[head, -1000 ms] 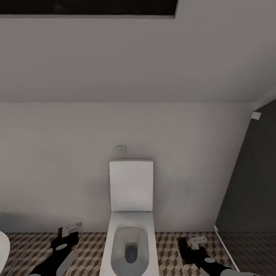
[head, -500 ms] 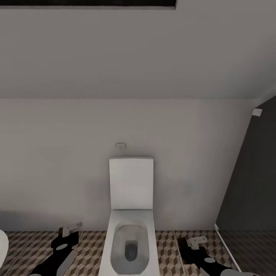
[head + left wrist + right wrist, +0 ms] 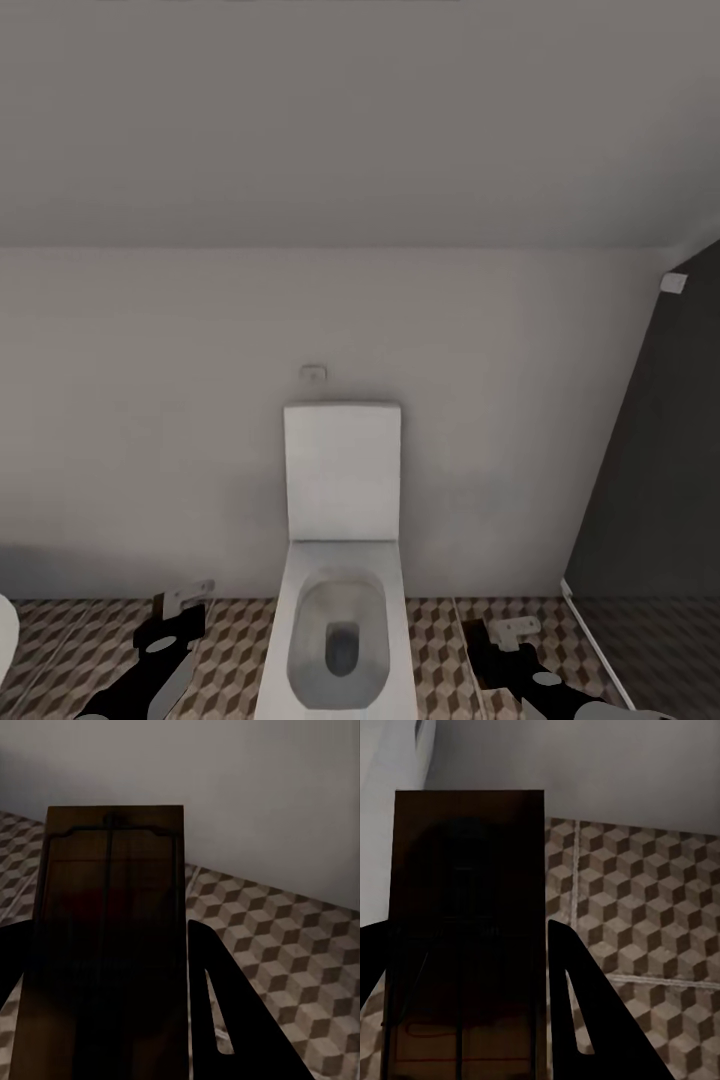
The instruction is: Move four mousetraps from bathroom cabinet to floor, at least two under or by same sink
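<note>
Each gripper holds one mousetrap, a flat brown wooden board with dark wire parts. In the left wrist view a mousetrap (image 3: 112, 915) sits between the dark fingers of my left gripper (image 3: 109, 937), which is shut on it above the cube-patterned bathroom floor (image 3: 285, 945). The right wrist view shows my right gripper (image 3: 469, 937) shut on a second mousetrap (image 3: 469, 907) over the same tiles (image 3: 645, 892). In the head view the left gripper (image 3: 182, 598) and right gripper (image 3: 505, 635) hang low over the floor (image 3: 230, 640), either side of a toilet. Cabinet and sink are out of view.
A white toilet (image 3: 342, 600) with its lid up stands straight ahead against a pale grey wall (image 3: 150, 400). A dark panel (image 3: 660, 480) closes off the right side. A rounded white edge (image 3: 5, 640) pokes in at the far left.
The whole head picture has shifted: the dark band at the top has left the frame and the toilet sits slightly higher. Both grippers keep their place and their hold.
</note>
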